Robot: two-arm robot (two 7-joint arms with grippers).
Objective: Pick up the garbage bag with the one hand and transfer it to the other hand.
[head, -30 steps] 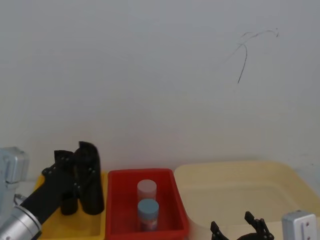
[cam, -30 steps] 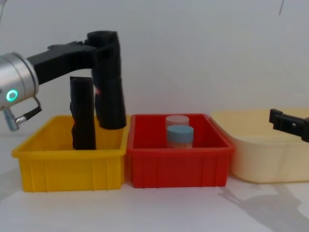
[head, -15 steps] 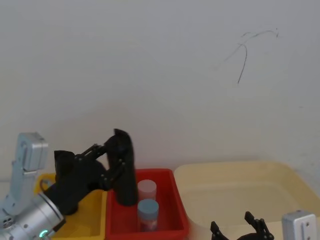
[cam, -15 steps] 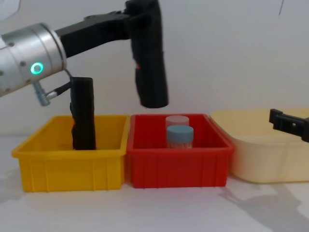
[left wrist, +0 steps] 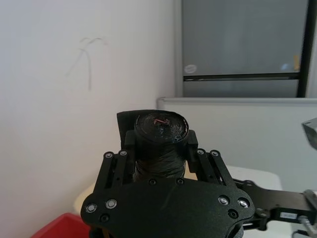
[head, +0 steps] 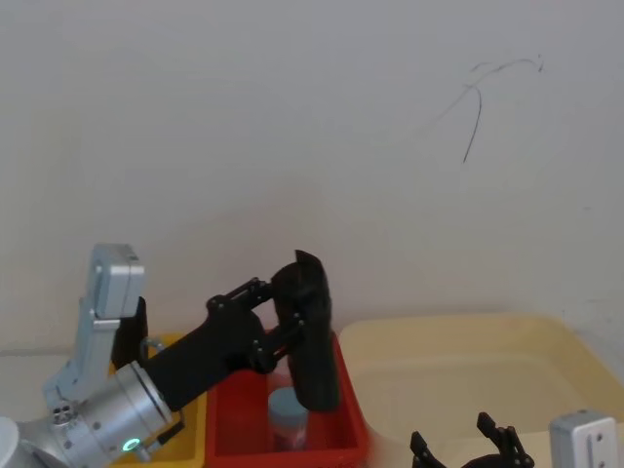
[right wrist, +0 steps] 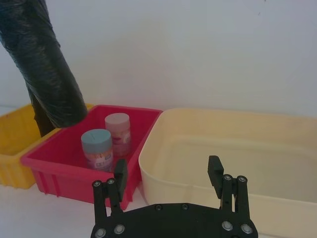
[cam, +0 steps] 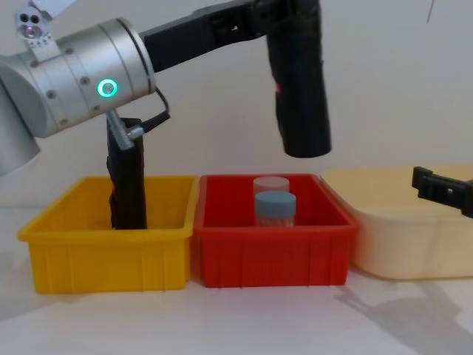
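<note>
Jaws of the left gripper (head: 292, 327) are closed on the upper part of the bag (cam: 301, 89), so the black roll hangs in the air, close to upright with its lower end leaning a little toward the robot's right. In the chest view the bag sits over the right half of the red bin (cam: 270, 255), its bottom end above the rim and clear of the two jars inside. The blue-capped jar (cam: 275, 208) stands in front, and the pale-capped jar (cam: 271, 183) is just behind it. The left arm (cam: 74, 81), with a green ring light on its silver body, reaches across from the left, over the yellow bin (cam: 103, 255). A second roll (cam: 127, 177) stands upright in that bin, partly behind the arm. The left wrist view shows the bag's top end, with a small red mark, sticking up between the fingers. The right gripper (right wrist: 167, 168) is low on the right, just in front of the cream tub (cam: 414, 244), with its fingers spread wide and nothing between them. It is well apart from the bag.
</note>
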